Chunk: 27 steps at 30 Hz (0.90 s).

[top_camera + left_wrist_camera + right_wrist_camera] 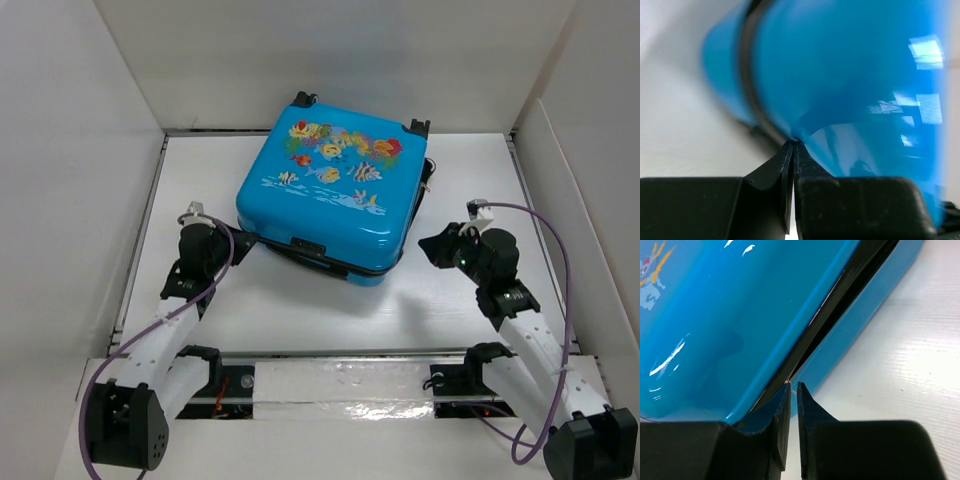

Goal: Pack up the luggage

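The luggage [325, 190], a bright blue suitcase with a fish and coral print, lies flat in the middle of the white table with its lid down. A dark seam gapes slightly along its near edge. My left gripper [244, 240] is shut, its tips touching the seam at the suitcase's near left corner [793, 142]. The blue shell [865, 75] fills the left wrist view. My right gripper [432, 248] is shut and empty, a little right of the suitcase's near right corner. In the right wrist view its tips [793, 386] point at the dark seam [840, 300] between the two shells.
Black wheels [303, 99] [419, 127] stick out at the suitcase's far corners. White walls enclose the table on three sides. A shiny taped strip [340, 380] runs along the near edge between the arm bases. Purple cables [545, 250] loop beside each arm.
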Tool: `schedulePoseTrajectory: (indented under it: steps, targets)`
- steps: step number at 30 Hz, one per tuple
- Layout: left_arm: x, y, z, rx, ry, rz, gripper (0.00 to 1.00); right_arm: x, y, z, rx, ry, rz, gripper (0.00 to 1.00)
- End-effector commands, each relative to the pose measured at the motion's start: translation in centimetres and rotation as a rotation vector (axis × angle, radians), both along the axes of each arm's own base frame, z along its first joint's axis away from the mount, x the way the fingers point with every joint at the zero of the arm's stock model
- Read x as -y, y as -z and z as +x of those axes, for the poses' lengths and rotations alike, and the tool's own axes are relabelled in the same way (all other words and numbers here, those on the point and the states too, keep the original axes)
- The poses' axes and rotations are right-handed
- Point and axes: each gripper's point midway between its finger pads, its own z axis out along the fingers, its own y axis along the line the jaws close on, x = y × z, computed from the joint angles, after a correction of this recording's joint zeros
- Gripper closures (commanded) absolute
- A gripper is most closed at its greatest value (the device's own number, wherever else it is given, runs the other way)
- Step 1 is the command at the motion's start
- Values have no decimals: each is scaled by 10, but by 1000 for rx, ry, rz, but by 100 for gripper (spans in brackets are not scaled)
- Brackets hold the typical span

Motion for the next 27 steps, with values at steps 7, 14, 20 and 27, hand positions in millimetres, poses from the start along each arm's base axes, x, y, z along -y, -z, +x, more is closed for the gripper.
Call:
schedulePoseTrajectory:
  steps: [7, 14, 20, 27]
  targets:
    - [13, -108, 48, 312, 47, -22, 100, -3, -12, 10, 55, 4, 3, 84]
    - [-10, -138, 18, 437, -37, 59, 100, -1, -13, -2, 89, -7, -19, 100]
    - [6, -168, -21, 596, 110, 83, 100, -3, -2, -11, 109, -21, 12, 100]
    - [27, -198, -24, 749, 223, 44, 100, -20, 21, -26, 73, -134, 52, 92]
